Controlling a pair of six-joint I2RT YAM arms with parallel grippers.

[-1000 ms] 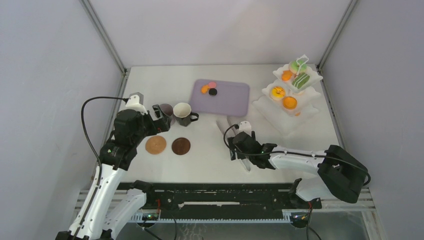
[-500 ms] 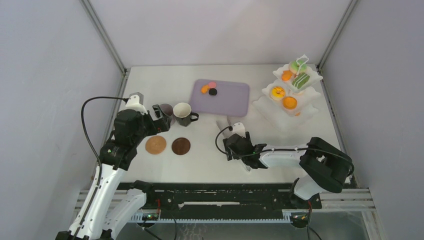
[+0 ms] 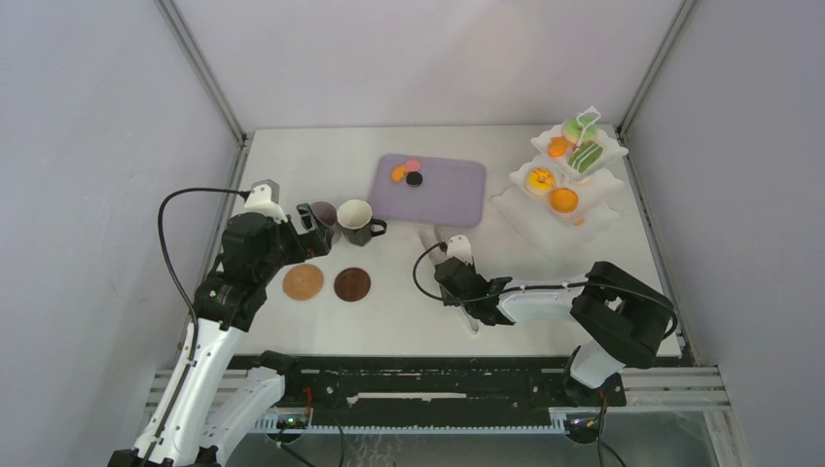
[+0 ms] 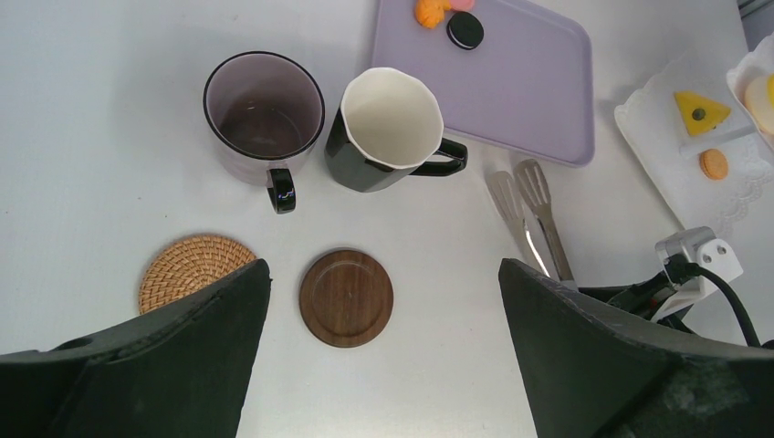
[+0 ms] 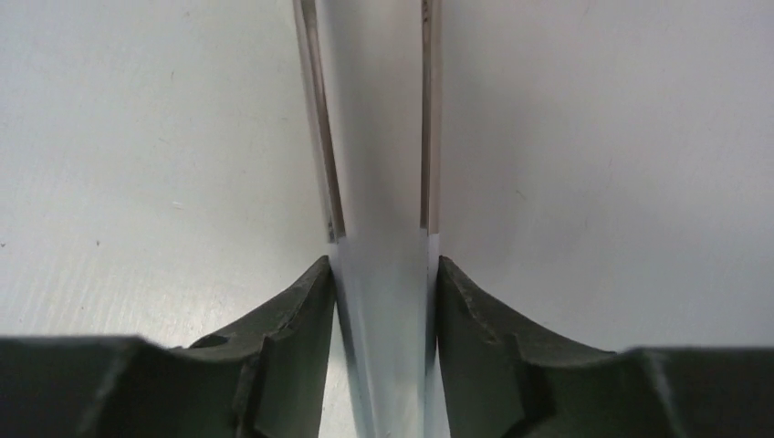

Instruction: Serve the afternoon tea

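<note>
The mauve mug point(image 4: 263, 119) and the dark mug with a white inside point(image 4: 388, 128) stand side by side, also in the top view point(image 3: 356, 220). A woven coaster point(image 3: 303, 282) and a wooden coaster point(image 3: 352, 284) lie in front of them. My left gripper point(image 3: 309, 218) is open and empty, raised over the mugs and coasters point(image 4: 383, 266). My right gripper point(image 3: 449, 280) is shut on the long white tongs point(image 5: 379, 164), low at the table. The white three-tier stand point(image 3: 545, 232) holds doughnuts and macarons.
The lilac tray point(image 3: 452, 190) lies behind the tongs with a black cookie point(image 3: 414, 179) and orange and pink sweets on it. The tongs' tips point(image 4: 525, 187) point toward the tray. Grey walls close in on the left and right.
My right gripper has slid left and slightly away along the table with the tongs, its elbow folding in. The left arm has not moved.
</note>
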